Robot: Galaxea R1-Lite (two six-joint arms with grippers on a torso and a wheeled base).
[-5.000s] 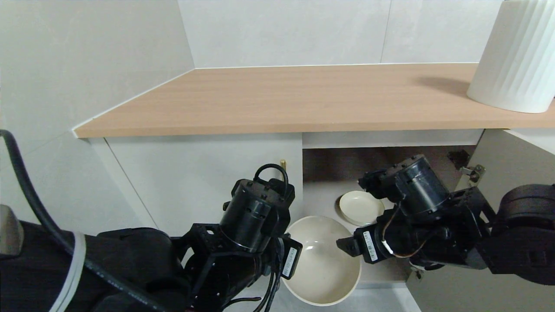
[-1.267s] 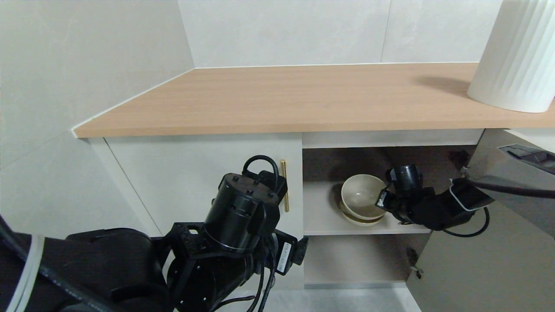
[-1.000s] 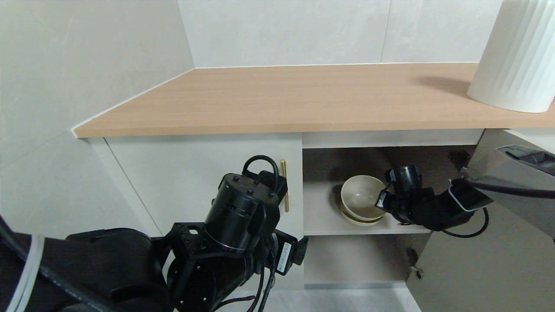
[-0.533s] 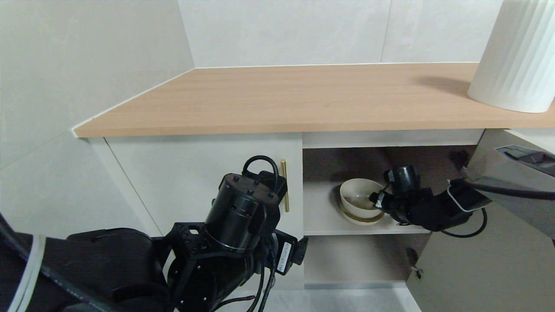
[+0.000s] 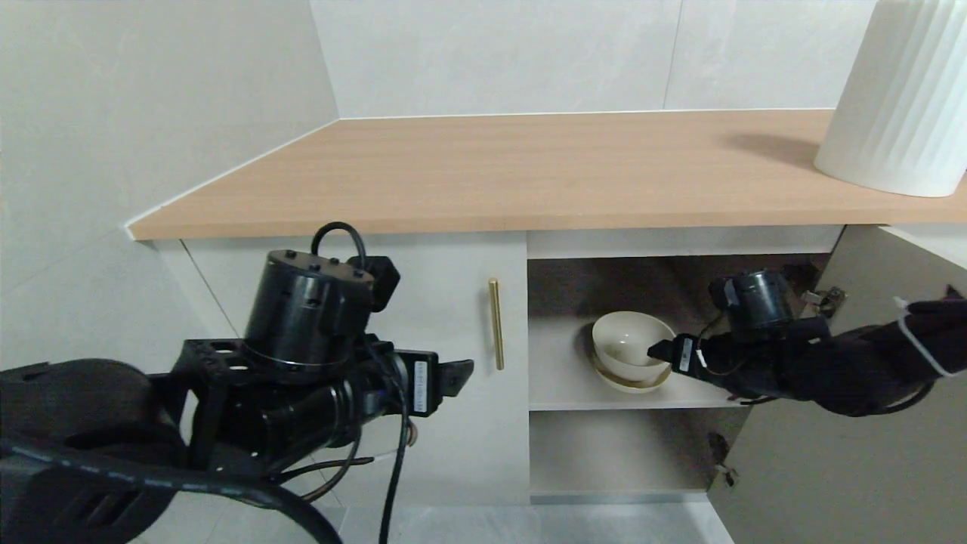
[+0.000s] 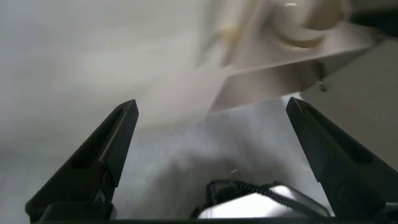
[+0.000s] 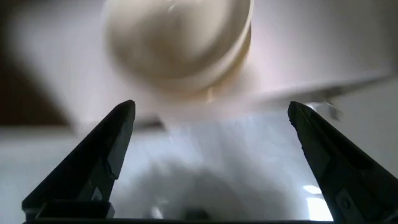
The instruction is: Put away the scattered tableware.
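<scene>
Though door ajar, pincer beside bowl

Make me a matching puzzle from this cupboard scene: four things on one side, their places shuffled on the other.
Things:
1. bowl
2. plate
3. white ribbed container
4. gold handle

Places:
A. standing on the wooden countertop
B. fixed to the closed cupboard door
C. on the shelf, beneath the bowl
D. stacked on the plate

Pairs: 1-D, 2-C, 3-A, 4-B.
</scene>
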